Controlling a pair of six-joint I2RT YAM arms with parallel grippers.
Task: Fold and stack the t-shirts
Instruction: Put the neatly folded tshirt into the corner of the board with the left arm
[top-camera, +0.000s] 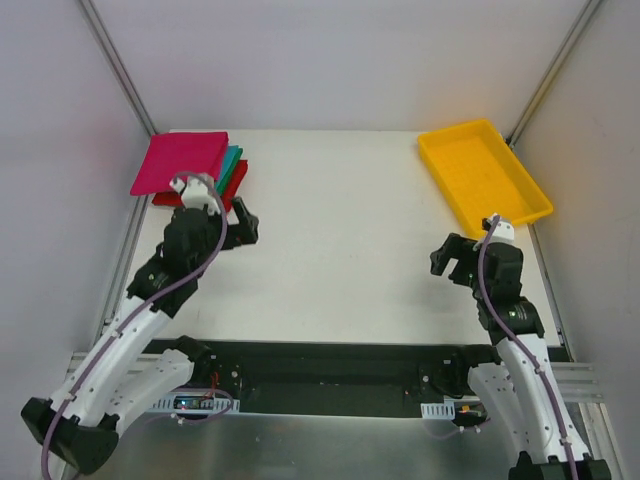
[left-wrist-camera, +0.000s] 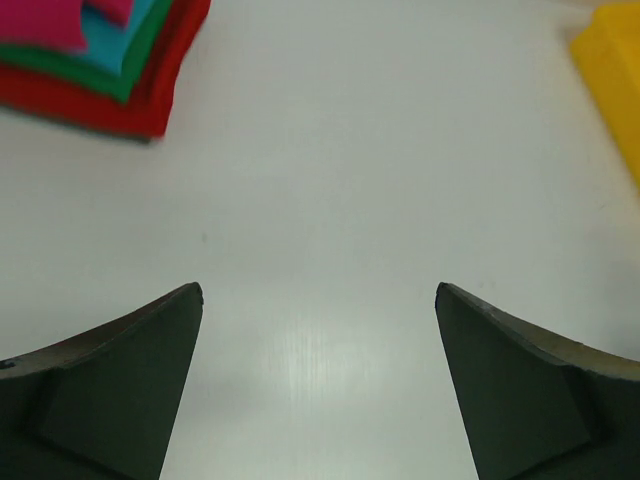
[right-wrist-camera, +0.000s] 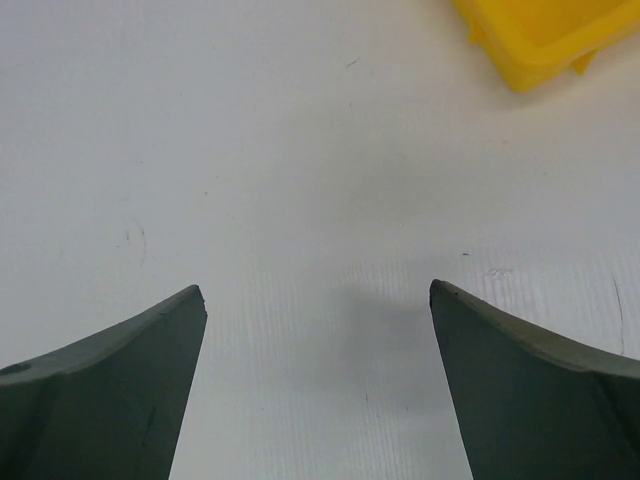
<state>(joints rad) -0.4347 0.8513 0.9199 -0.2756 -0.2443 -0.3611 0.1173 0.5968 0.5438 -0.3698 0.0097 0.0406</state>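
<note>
A folded magenta-pink t-shirt (top-camera: 181, 162) lies on top of a stack of folded teal (top-camera: 233, 158), green and red t-shirts (top-camera: 237, 188) at the table's far left corner. The stack's edge shows in the left wrist view (left-wrist-camera: 105, 70) at the top left. My left gripper (top-camera: 240, 227) is open and empty just in front and to the right of the stack. My right gripper (top-camera: 452, 258) is open and empty over bare table at the right, in front of the tray.
A yellow plastic tray (top-camera: 520, 168) stands empty at the far right; it also shows in the left wrist view (left-wrist-camera: 612, 75) and the right wrist view (right-wrist-camera: 545, 45). The white table (top-camera: 340, 230) lies between the arms, with grey walls around.
</note>
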